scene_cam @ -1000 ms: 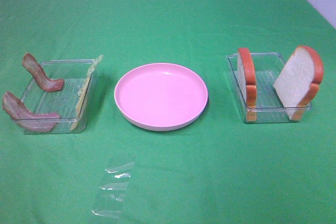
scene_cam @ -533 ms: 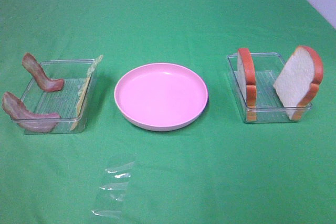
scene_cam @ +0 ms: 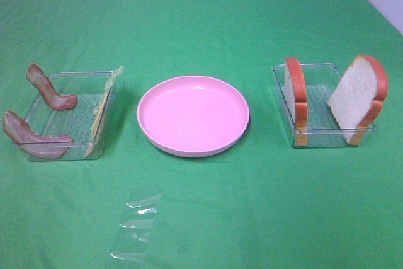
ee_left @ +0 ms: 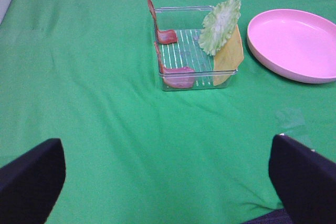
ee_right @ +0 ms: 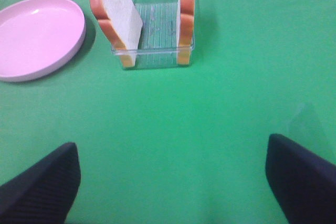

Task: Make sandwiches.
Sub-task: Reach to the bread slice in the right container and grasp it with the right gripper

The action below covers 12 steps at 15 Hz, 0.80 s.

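Green cloth [scene_cam: 201,17] covers the whole work surface. No arm shows in the high view.

Layout: pink plate [scene_cam: 192,150] at centre, nothing on it. Left clear tray [scene_cam: 75,150] holds the fillings: two bacon strips [scene_cam: 47,89] draped over its far-side wall, with lettuce [ee_left: 220,24] and cheese [ee_left: 230,56] leaning on the wall nearest the plate. Right clear tray [scene_cam: 324,140] holds two bread slices, one [scene_cam: 356,99] tilted against the outer end, the other [scene_cam: 295,92] upright on edge at the plate end. A scrap of clear film [scene_cam: 135,225] lies on the cloth in front of the plate, toward the left tray.

Grippers: left gripper [ee_left: 165,174] is spread wide and carries nothing. Its dark fingertips show only at the frame corners, well back from the left tray. Right gripper [ee_right: 170,174] is likewise spread and unloaded, well back from the bread tray.

Progress: judged as zero — no sandwich exists, and every ingredient sits in its tray, untouched as far as I can see. Everything remains: a bread slice onto the plate as base, the fillings stacked on it, then the second slice to close. Two slices suggest one sandwich's worth of bread.
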{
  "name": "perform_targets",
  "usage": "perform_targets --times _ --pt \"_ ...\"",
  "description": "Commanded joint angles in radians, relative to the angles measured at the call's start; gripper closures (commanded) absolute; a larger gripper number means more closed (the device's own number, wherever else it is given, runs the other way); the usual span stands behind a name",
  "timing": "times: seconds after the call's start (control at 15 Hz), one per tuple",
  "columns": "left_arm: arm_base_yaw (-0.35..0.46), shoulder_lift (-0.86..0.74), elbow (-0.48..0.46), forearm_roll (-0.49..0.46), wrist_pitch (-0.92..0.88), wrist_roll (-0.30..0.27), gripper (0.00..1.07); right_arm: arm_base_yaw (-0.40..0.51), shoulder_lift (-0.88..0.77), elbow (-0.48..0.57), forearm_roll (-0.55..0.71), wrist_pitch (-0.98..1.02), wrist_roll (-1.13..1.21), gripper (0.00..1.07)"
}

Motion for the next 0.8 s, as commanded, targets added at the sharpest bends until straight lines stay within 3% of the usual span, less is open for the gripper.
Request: perform_targets --times 0.07,0.47,0.8 --pt "-0.005 -0.015 0.003 -0.001 -0.004 -0.007 0.09 0.001 0.057 -0.015 0.000 -0.134 -0.003 0.15" --pt "-0.005 -0.015 0.003 -0.001 -0.004 -0.007 0.09 0.001 0.352 -0.014 0.000 -0.554 -0.003 0.16" --pt "-0.005 -0.015 0.003 -0.001 -0.004 -0.007 0.09 0.001 0.667 -0.056 0.042 -0.677 -0.003 0.17"
